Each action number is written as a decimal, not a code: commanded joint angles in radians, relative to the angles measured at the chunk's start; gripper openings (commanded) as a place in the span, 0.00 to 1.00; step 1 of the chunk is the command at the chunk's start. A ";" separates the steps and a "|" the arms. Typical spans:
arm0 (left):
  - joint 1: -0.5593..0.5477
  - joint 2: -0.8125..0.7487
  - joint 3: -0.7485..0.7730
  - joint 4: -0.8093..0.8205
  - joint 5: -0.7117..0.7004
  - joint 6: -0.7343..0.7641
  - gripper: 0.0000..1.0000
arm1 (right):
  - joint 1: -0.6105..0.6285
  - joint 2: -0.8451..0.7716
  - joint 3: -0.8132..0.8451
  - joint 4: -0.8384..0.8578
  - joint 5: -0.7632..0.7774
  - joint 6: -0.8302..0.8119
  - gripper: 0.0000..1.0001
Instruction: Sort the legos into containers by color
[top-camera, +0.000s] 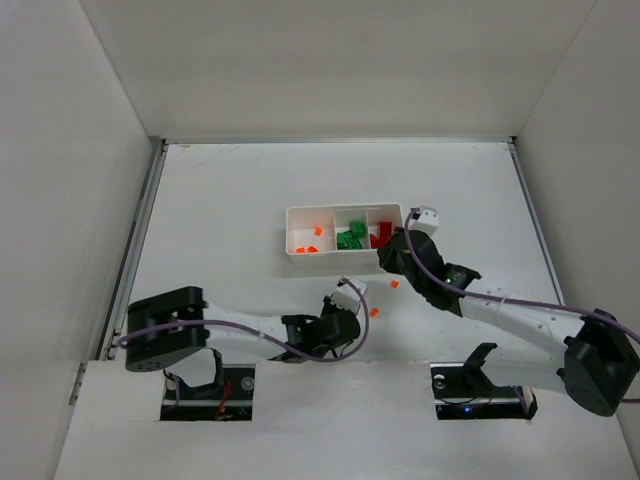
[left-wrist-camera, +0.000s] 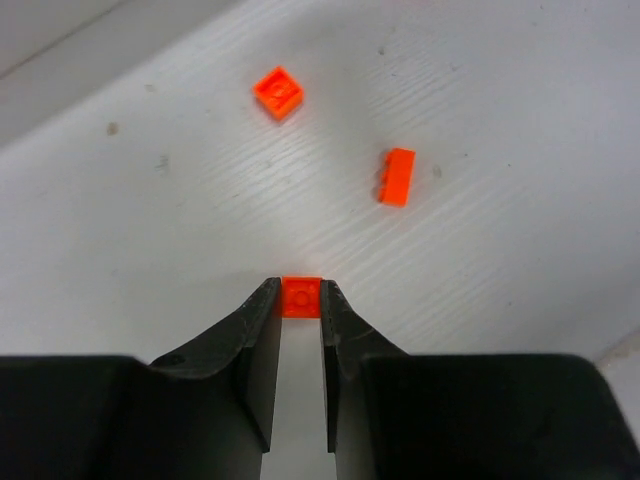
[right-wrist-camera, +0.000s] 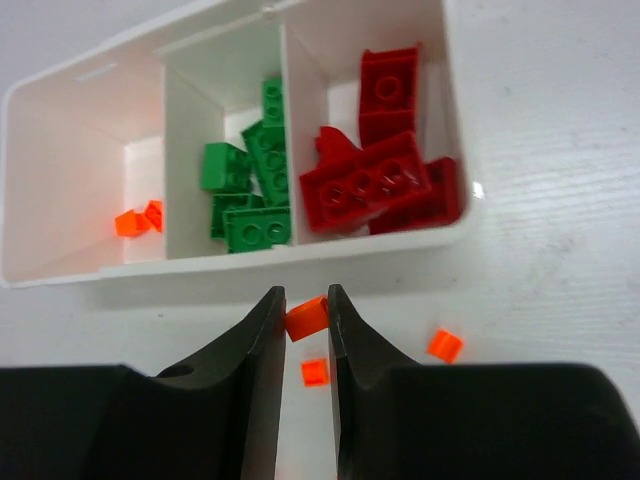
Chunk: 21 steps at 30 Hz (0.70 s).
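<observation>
left pincer (left-wrist-camera: 299, 290) narrowed, nipping orange brick (left-wrist-camera: 301, 299) | right pincer (right-wrist-camera: 305, 297) narrowed, nipping orange bit (right-wrist-camera: 306, 320) beside tray (right-wrist-camera: 200, 268)

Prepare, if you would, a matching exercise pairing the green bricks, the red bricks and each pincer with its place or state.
1. green plastic bricks
2. red plastic bricks
3. left pincer
4. right pincer

A. shut on a tilted orange plastic brick beside the white plastic tray
B. middle compartment
C. shut on a flat orange plastic square, two loose orange pieces ahead
D. right end compartment

Pairs: 1-B, 2-D, 3-C, 4-A
</observation>
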 joint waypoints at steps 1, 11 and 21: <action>0.023 -0.208 -0.070 -0.027 -0.047 -0.040 0.10 | 0.024 0.073 0.105 0.092 -0.041 -0.040 0.20; 0.189 -0.682 -0.243 -0.160 -0.036 -0.161 0.10 | 0.076 0.417 0.380 0.203 -0.153 -0.047 0.20; 0.376 -0.768 -0.176 -0.185 0.033 -0.130 0.12 | 0.085 0.476 0.431 0.232 -0.131 -0.043 0.54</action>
